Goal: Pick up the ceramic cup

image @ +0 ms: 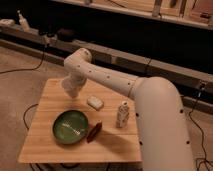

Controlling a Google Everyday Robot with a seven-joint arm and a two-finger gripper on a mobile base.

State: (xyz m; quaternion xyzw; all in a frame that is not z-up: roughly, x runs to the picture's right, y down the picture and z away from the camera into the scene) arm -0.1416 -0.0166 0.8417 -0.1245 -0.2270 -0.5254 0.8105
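Hand low over table, far-left

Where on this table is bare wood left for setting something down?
Bare: the table's front strip below the green bowl, and the left edge. Crowded: the middle, with white block, patterned bottle, dark object; gripper occupies the back.

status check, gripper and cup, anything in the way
Gripper low over table's far left, in view at the end of the arm. Ceramic cup not visible. Green bowl, patterned bottle stand apart.

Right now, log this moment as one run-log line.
gripper: low over table's far-left area, fingers hidden | ceramic cup: not visible | green bowl: front-left | bottle: upright, right of bowl | table
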